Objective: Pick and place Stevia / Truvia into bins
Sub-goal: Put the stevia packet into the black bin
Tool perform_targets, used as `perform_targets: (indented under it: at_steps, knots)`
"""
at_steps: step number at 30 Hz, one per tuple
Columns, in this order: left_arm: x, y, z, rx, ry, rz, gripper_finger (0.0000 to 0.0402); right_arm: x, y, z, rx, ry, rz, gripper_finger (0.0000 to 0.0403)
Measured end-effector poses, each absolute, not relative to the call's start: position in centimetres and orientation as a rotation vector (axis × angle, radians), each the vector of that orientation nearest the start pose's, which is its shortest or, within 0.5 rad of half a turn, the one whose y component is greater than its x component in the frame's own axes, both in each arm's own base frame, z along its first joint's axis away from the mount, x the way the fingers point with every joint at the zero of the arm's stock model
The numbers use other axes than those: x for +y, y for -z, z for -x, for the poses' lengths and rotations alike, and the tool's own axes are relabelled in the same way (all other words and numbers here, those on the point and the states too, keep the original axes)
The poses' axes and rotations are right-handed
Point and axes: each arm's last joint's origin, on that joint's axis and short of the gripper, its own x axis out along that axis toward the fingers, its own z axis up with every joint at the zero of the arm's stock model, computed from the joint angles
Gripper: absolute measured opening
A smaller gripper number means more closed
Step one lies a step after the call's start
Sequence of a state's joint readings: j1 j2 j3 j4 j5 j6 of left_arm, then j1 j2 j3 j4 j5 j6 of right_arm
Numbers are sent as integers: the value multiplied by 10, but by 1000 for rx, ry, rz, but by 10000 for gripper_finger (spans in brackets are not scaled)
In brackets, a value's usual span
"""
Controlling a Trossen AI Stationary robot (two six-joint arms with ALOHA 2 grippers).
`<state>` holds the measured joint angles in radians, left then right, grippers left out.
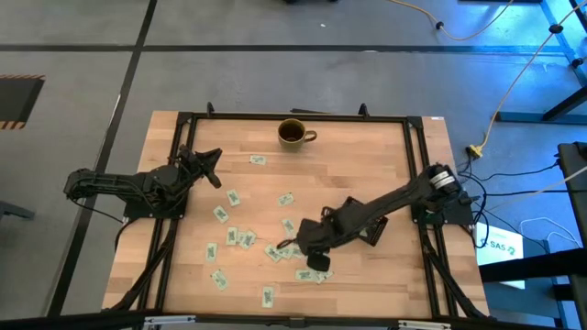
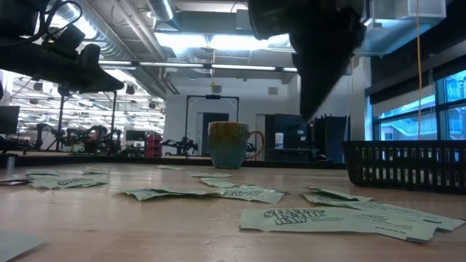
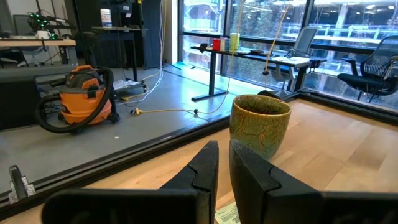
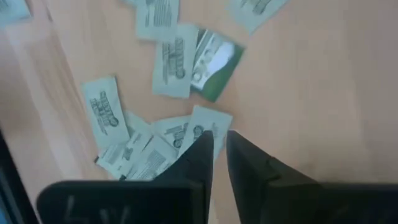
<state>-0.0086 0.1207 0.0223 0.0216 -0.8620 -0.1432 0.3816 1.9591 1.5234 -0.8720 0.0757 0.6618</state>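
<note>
The Stevia / Truvia sachets [image 4: 205,121] lie flat on the counter [image 1: 367,165], directly under my right gripper [image 4: 219,144]. Its fingers stand narrow, tips in the air above the sachets; whether one is pinched, I cannot tell. My left gripper [image 1: 213,161], fingers nearly together, waits well apart.

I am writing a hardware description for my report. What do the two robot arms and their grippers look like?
Both arms are matte black and slender, built of jointed segments. The left gripper and the right gripper each end in two dark, wedge-shaped fingers that taper to thin tips. The right arm carries a pale round part near its base. No markings show.
</note>
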Motion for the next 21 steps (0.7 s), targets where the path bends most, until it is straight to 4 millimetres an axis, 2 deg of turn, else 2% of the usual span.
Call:
perform_targets:
  at_steps: [4, 9, 14, 21]
  knots:
    - [21, -164, -94, 10, -856, 101, 33, 160, -189, -366, 1318, 154, -284, 49]
    - [21, -164, -94, 10, -856, 101, 33, 176, -179, -363, 1332, 100, -250, 52]
    - [21, -164, -94, 10, -856, 101, 33, 176, -174, -358, 1387, 171, -277, 79]
    - [21, -164, -94, 10, -856, 101, 33, 175, -173, -362, 1359, 204, -344, 116]
